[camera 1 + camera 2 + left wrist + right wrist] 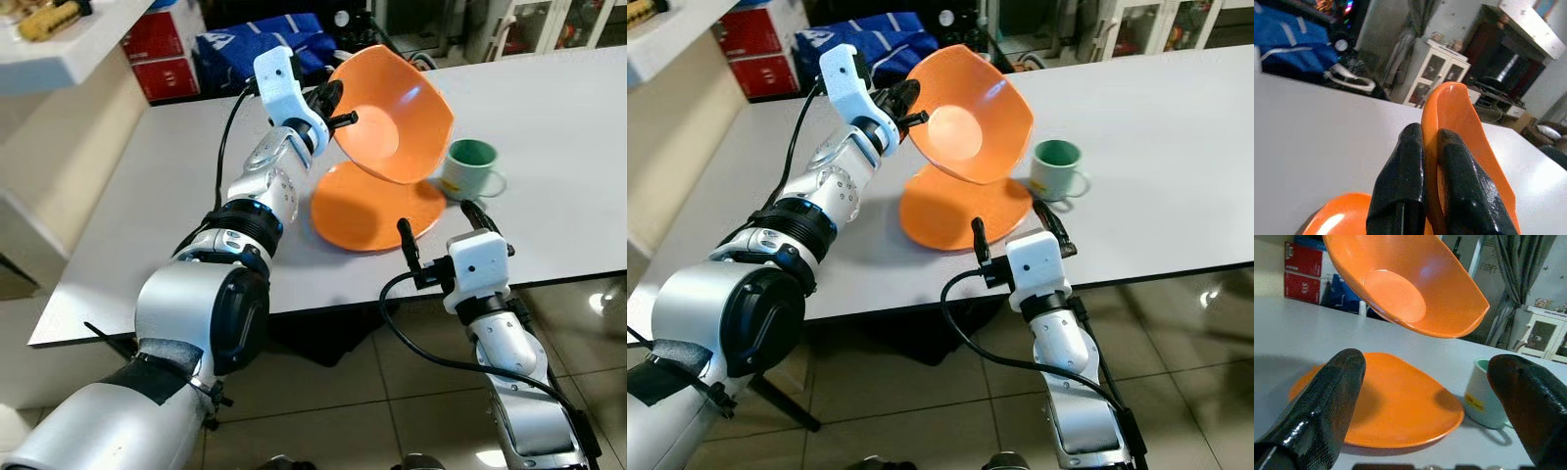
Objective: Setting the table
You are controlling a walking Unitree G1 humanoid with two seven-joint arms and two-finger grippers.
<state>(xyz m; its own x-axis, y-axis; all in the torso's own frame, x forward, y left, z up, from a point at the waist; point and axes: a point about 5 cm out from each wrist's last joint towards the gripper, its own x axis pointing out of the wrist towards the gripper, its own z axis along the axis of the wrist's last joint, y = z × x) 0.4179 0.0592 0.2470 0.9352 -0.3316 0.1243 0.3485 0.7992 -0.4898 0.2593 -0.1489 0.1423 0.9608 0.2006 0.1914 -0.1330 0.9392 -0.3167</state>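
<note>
My left gripper (336,106) is shut on the rim of an orange bowl (397,113), holding it tilted in the air above an orange plate (372,208) that lies on the white table (147,196). In the left wrist view both fingers (1400,191) pinch the bowl's edge (1449,112). A white mug with a green inside (467,169) stands just right of the plate. My right gripper (441,227) is open at the table's near edge, pointing at the plate (1386,396) and mug (1484,396).
Behind the table's far edge are a blue bag (260,44) and red boxes (162,59). A white counter (59,49) stands at the left. Tiled floor (333,392) lies below the near edge. The table's right part is bare.
</note>
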